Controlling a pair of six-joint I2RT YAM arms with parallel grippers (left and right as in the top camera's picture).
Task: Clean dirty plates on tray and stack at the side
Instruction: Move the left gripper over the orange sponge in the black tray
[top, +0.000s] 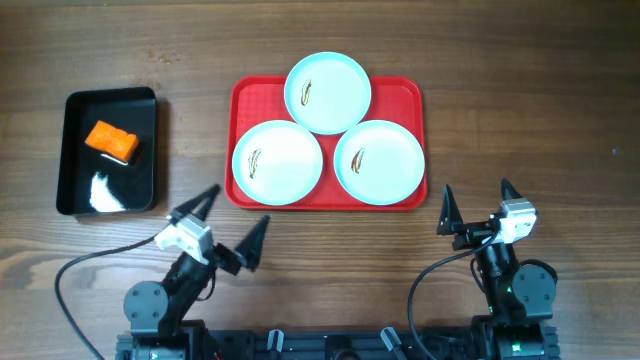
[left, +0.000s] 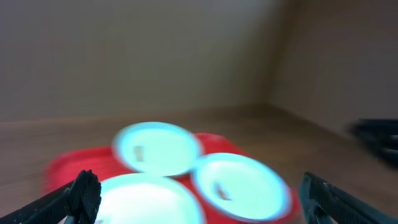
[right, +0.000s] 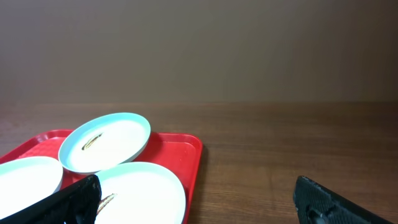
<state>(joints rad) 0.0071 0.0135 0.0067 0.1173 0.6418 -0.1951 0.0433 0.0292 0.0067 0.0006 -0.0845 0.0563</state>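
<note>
three smeared plates sit on the tray, the far one overlapping the near two, with the left gripper and right gripper spread wide on its near side, and a bin to the left holding an orange sponge, with white glare on its floor.

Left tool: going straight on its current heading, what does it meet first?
Probably nothing: it passes over the tray at its near-left rim, then the front-left plate. The left tool, open, points at that corner in the overhead view. Its height is unclear and its wrist view is blurred, so it may clear the rim.
</note>
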